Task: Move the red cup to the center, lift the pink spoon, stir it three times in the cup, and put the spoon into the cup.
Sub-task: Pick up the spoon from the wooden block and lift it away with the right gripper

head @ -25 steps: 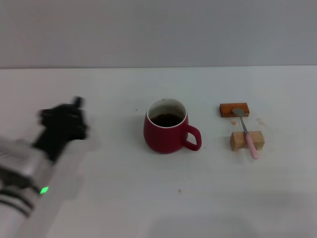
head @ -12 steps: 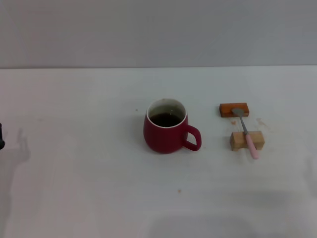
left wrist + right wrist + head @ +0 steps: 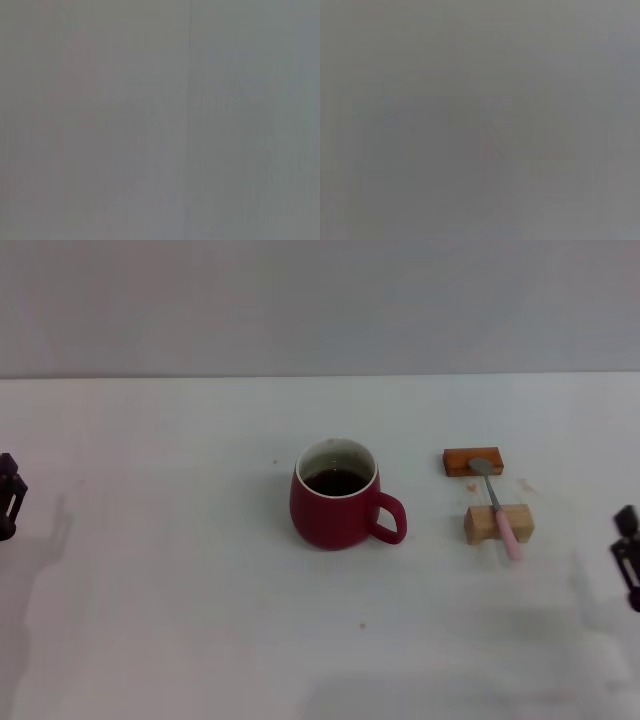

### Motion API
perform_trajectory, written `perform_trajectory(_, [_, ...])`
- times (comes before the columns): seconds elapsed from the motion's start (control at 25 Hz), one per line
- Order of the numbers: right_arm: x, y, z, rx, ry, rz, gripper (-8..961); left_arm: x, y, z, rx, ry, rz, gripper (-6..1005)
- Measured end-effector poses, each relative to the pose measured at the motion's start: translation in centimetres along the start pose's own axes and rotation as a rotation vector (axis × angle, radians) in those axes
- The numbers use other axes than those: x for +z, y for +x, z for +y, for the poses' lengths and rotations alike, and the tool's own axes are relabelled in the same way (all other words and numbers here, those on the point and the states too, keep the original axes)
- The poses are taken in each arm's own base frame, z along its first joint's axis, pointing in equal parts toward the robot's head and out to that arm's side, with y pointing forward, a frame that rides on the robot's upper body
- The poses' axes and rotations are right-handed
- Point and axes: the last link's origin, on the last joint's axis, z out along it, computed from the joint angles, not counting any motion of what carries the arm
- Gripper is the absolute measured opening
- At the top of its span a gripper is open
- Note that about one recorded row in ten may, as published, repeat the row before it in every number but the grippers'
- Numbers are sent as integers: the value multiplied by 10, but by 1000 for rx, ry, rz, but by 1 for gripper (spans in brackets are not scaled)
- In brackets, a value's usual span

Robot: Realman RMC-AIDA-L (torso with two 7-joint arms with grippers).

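The red cup (image 3: 340, 498) stands upright near the middle of the white table, handle to the right, with dark liquid inside. The pink spoon (image 3: 498, 507) lies to its right across two wooden blocks, its grey bowl on the orange block (image 3: 472, 461) and its pink handle over the pale block (image 3: 498, 524). My left gripper (image 3: 8, 496) shows only at the left edge, far from the cup. My right gripper (image 3: 628, 555) shows only at the right edge, to the right of the spoon. Both wrist views show plain grey and none of these things.
The white table (image 3: 200, 620) runs back to a grey wall. Small specks lie on it in front of the cup and left of it.
My left arm has pulled back from beside the cup to the left edge. My right gripper has come into view at the right edge. Cup and spoon have not moved.
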Motion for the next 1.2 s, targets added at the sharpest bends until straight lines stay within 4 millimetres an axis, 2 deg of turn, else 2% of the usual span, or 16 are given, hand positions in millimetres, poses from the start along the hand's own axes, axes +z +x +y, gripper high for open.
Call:
perform_trajectory(0.16, [10,9,7,8,-35,59,673,0,0,0,0,1,-1,665])
perform_trajectory(0.28, [19,17,13,21,-52,120,673,1,0,0,6,-4,-3,851])
perform_trajectory(0.44, [28,26,19,40,-75,187,673,2,0,0,7,-7,-3,851])
perform_trajectory(1.2, [43,40,31,62,-127,300,633,4,1,3,12,-23,1,851])
